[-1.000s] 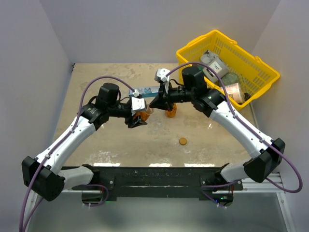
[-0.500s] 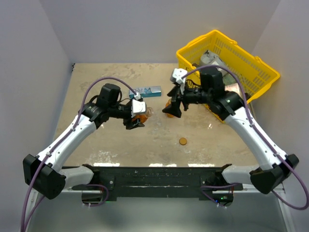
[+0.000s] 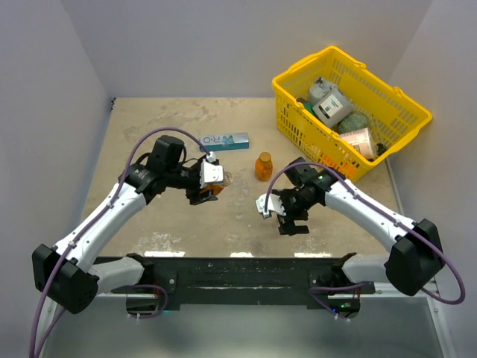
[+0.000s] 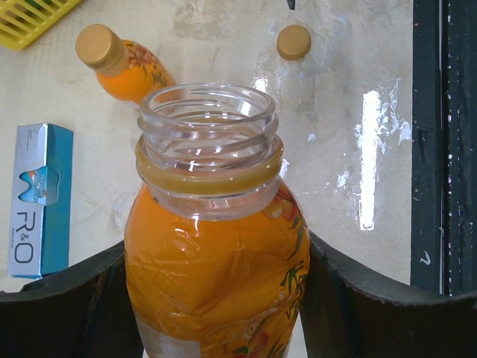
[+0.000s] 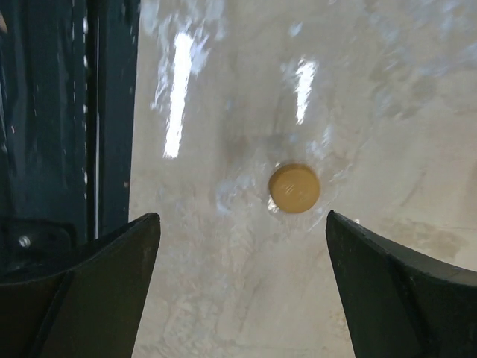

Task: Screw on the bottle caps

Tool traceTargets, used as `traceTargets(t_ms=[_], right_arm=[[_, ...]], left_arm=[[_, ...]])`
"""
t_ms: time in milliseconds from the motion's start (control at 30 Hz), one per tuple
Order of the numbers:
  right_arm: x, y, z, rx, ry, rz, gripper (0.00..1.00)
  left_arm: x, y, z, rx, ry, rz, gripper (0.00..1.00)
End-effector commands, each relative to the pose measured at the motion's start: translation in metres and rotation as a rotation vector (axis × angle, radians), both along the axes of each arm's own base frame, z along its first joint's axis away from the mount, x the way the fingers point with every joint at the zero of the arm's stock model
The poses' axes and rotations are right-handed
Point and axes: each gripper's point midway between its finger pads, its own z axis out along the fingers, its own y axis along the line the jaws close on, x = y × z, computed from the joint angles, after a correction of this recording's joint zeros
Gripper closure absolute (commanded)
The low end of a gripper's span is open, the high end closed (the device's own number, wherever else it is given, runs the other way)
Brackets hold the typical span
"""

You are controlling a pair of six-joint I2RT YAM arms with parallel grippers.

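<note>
An open bottle [image 4: 216, 246] is pinched by its rounded body between the two fingers [image 4: 67, 306] of the left hand [image 3: 206, 186], one finger pressed against each side. Its threaded neck is left bare, and no cap is seen on it. In the top view this bottle is held above the worktop [image 3: 149, 127], at about 9 o'clock from the middle of it.

A loose cap [image 5: 294, 188] is seen lying flat on the worktop beneath the right hand [image 5: 242, 287], whose fingers are spread wide. In the right wrist view the cap is framed between them, nearer the finger at 3 o'clock, and is touched by neither. Nothing is held by this hand.

A capped bottle [image 3: 263, 165] is stood upright on the worktop at about 11 o'clock from the right hand, well apart from it, with a fitted cap [image 4: 100, 45] on its neck. A blue-and-white box [image 3: 225, 141] is laid at 10 o'clock from that bottle, near it but not touching. A yellow basket [image 3: 309, 134] is placed at 2 o'clock on the worktop.
</note>
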Motion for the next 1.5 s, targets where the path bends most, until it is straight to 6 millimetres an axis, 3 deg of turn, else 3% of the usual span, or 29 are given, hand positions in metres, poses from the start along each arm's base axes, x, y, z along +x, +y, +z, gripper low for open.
traceTargets(t_ms=[0, 33, 233, 300, 333, 367, 433, 667, 867, 1467], right_arm=[[0.018, -0.019, -0.005, -0.096, -0.203, 0.189, 0.06], [0.021, -0.019, -0.007, -0.103, -0.218, 0.213, 0.01], [0.033, -0.009, -0.02, -0.085, -0.254, 0.259, 0.01], [0.041, -0.005, -0.027, -0.089, -0.274, 0.271, 0.07], [0.045, -0.006, -0.03, -0.106, -0.281, 0.289, 0.17], [0.043, -0.009, -0.043, -0.139, -0.236, 0.315, 0.22], [0.045, -0.008, -0.048, -0.158, -0.216, 0.344, 0.31], [0.056, -0.005, -0.064, -0.187, -0.224, 0.397, 0.32], [0.055, -0.006, -0.075, -0.193, -0.226, 0.44, 0.31], [0.04, -0.015, -0.098, -0.239, -0.184, 0.534, 0.45]], left_arm=[[-0.003, 0.002, 0.01, -0.023, -0.05, -0.01, 1.0], [-0.003, 0.002, 0.011, -0.026, -0.054, -0.006, 1.0], [-0.004, 0.006, 0.011, -0.045, -0.046, 0.02, 1.0], [-0.004, 0.007, 0.012, -0.048, -0.049, 0.024, 1.0], [-0.004, 0.008, 0.012, -0.049, -0.047, 0.029, 1.0], [-0.004, 0.009, 0.012, -0.048, -0.047, 0.03, 1.0], [-0.004, 0.009, 0.012, -0.05, -0.046, 0.035, 1.0], [-0.003, 0.011, 0.011, -0.048, -0.039, 0.043, 1.0], [-0.001, 0.011, 0.01, -0.054, -0.028, 0.052, 1.0], [0.01, 0.011, 0.008, -0.056, -0.015, 0.074, 1.0]])
